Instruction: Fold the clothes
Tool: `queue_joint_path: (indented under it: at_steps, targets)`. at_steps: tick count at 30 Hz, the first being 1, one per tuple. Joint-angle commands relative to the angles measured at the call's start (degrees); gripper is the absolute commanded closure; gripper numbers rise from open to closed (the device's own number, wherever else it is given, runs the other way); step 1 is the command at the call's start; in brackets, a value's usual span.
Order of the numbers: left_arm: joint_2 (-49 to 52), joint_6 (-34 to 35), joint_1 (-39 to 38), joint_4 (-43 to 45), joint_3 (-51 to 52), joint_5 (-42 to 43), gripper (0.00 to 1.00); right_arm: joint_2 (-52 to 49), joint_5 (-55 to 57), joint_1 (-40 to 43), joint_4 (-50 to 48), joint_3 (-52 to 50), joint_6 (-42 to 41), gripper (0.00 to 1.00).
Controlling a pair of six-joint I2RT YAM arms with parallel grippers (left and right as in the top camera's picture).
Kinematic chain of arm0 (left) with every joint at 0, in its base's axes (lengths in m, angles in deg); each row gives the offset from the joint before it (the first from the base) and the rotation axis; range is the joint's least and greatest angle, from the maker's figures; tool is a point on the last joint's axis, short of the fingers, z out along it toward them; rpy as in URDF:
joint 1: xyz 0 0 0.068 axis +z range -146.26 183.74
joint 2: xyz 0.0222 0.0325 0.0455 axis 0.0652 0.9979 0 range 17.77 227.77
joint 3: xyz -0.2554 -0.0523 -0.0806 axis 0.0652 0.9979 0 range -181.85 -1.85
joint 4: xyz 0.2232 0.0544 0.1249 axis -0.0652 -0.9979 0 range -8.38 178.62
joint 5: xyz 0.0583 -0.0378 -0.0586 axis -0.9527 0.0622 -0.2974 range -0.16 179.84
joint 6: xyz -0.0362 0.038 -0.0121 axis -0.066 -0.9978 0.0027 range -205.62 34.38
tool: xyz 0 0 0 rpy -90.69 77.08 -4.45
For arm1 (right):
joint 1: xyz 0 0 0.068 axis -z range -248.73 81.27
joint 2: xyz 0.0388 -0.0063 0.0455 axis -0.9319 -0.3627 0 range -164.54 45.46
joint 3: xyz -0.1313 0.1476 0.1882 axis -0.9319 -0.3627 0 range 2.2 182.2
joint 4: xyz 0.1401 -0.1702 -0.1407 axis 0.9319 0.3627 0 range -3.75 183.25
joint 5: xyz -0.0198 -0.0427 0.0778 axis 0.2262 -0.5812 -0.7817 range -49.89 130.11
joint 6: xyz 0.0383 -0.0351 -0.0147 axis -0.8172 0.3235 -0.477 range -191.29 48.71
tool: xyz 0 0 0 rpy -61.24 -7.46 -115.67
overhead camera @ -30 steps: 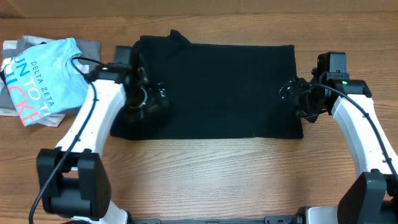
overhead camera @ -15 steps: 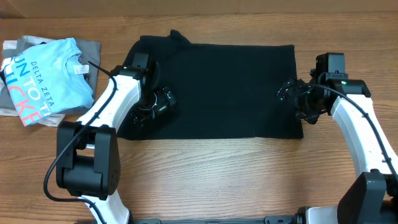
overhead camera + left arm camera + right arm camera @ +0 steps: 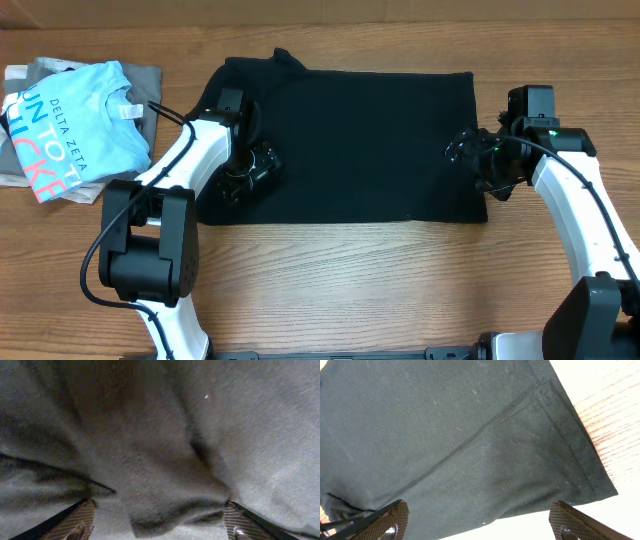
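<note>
The clothes, a black T-shirt (image 3: 350, 140), lie spread flat across the middle of the wooden table. My left gripper (image 3: 248, 168) sits low over the shirt's left part. In the left wrist view the dark fabric (image 3: 165, 445) fills the frame, and a raised fold lies between the wide-apart fingers (image 3: 75, 522) of the left gripper (image 3: 157, 527). My right gripper (image 3: 468, 152) hovers over the shirt's right edge. In the right wrist view the right gripper (image 3: 477, 525) is open above a stitched hem (image 3: 570, 435), with nothing clamped.
A light-blue printed T-shirt (image 3: 70, 120) lies on a grey folded shirt (image 3: 148, 76) at the table's far left. Bare wood (image 3: 330, 290) runs along the front, between the two arm bases.
The left arm has swung inward and its gripper has slid a little to the right over the shirt. The right arm has barely moved.
</note>
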Motion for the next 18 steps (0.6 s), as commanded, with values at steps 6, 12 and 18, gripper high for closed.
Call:
queue_joint_path:
  at_steps: [6, 12, 18]
  targets:
    - [0.42, 0.55, 0.22, 1.31, -0.50, -0.72, 0.27, 0.39, 0.55, -0.28, -0.13, 0.76, 0.44, 0.06]
    - [0.42, 0.57, 0.22, 1.38, -0.50, -0.79, 0.47, 0.39, 0.61, -0.28, -0.33, 0.76, 0.44, 0.06]
    - [0.42, 0.55, 0.22, 1.36, -0.50, -0.79, 0.66, 0.39, 1.44, -0.28, -0.26, 0.76, 0.42, 0.06]
